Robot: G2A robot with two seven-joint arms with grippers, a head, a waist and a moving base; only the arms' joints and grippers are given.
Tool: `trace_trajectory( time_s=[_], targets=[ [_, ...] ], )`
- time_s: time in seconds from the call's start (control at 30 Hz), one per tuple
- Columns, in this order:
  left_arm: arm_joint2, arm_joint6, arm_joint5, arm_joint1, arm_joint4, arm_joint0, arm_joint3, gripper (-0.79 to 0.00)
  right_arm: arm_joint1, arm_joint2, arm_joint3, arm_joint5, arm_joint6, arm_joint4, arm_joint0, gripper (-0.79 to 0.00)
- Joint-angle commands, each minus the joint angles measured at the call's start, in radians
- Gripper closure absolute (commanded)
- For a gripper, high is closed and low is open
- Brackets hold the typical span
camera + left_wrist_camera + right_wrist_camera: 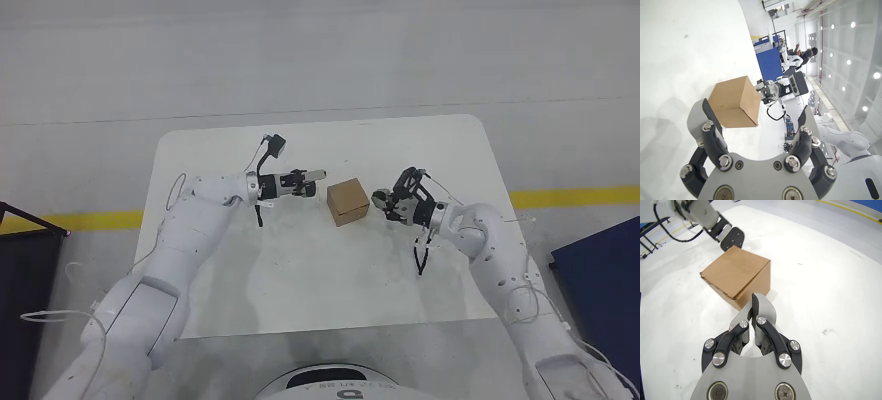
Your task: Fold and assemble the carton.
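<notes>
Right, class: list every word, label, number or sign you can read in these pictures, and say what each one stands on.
None can be read.
The brown cardboard carton shows plain faces, with no print or label.
The white table bears only dark scuff marks, no writing.
Any print in the far room in the left wrist view is too small to tell.

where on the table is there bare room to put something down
Bare table on the robot's side of the carton, and the far strip beyond it. Crowded beside the carton, where the left claw and right claw flank it.
</notes>
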Motion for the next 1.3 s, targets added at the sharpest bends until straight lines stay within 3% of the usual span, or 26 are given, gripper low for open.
trace_trajectory(
  time_s=[0.0,0.1,0.27,0.67,0.97,1.13,1.27],
  targets=[
    [-0.015,-0.006,-0.012,0.010,-0.007,0.015,-0.005,-0.785,-0.002,-0.007,0.007,0.036,0.004,0.004,0.009,0.000],
    [-0.033,-0.026,-0.036,0.024,-0.018,0.049,-0.038,-0.785,-0.003,-0.031,-0.003,0.023,0.016,-0.015,0.010,0.000],
    [-0.062,-0.029,-0.026,0.048,-0.014,0.103,-0.111,-0.785,-0.001,-0.063,-0.031,-0.097,0.058,0.030,0.001,0.000],
    [-0.087,-0.003,0.034,0.080,0.027,0.188,-0.294,-0.785,0.022,0.006,-0.061,-0.054,0.042,0.030,-0.026,0.000],
    [-0.005,-0.035,0.058,0.042,-0.055,0.129,-0.243,-0.785,0.031,0.016,-0.104,-0.030,0.018,0.027,-0.068,0.000],
    [-0.006,-0.035,0.034,0.042,-0.065,0.120,-0.182,-0.785,0.038,0.035,-0.119,-0.012,0.007,0.024,-0.090,0.000],
    [-0.005,-0.054,0.033,0.043,-0.061,0.107,-0.183,-0.785,0.040,0.028,-0.138,-0.005,0.008,0.014,-0.104,0.000]
  ],
)
